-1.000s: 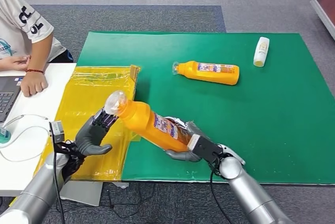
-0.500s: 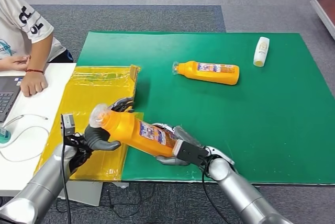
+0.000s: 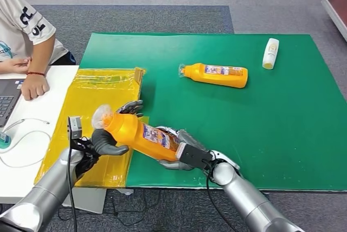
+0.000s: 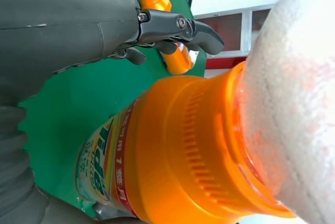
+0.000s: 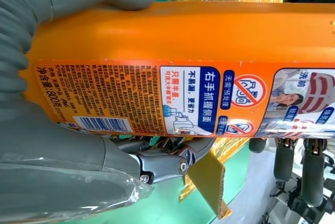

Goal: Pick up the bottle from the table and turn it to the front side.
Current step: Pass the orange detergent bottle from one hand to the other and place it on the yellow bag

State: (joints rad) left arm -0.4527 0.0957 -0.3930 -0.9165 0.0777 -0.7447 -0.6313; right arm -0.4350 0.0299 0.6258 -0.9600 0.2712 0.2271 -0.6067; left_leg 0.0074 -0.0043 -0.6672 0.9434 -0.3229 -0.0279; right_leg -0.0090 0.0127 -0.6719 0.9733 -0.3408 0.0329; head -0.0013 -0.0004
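While the orange bottle [image 3: 141, 134] is held off the table near the front edge of the green mat [image 3: 254, 129], it is gripped at its base end by the right hand [image 3: 178, 153], fingers and thumb wrapped round the body. In the right wrist view the bottle [image 5: 197, 67] is seen lying across the hand [image 5: 59, 130], the back label with barcode facing the camera, thumb over one side and fingers under the other. The bottle is tilted, clear cap [image 3: 100, 116] end up and toward the robot's left, over the yellow plastic sheet [image 3: 94, 102]. The left hand [image 3: 110, 137] is cupped at the bottle's neck end: thumb seen under the shoulder, dark fingers [image 3: 130, 106] showing behind it. Whether a full grip is made by the left hand cannot be told; in the left wrist view the fingers [image 4: 178, 25] are seen spread beyond the bottle [image 4: 178, 150], apart from it, with the cap [image 4: 292, 93] close to the lens.

A second orange bottle [image 3: 214, 75] is lying on its side further back on the mat, cap pointing to the robot's left. A small white bottle [image 3: 271, 53] is lying near the mat's far right corner, well apart from it. A person [image 3: 24, 31] in a white shirt is seated at the white table [image 3: 29, 134] on the left, a hand [image 3: 34, 85] resting beside a laptop [image 3: 6, 99]. A white cable [image 3: 20, 134] is lying on that table.
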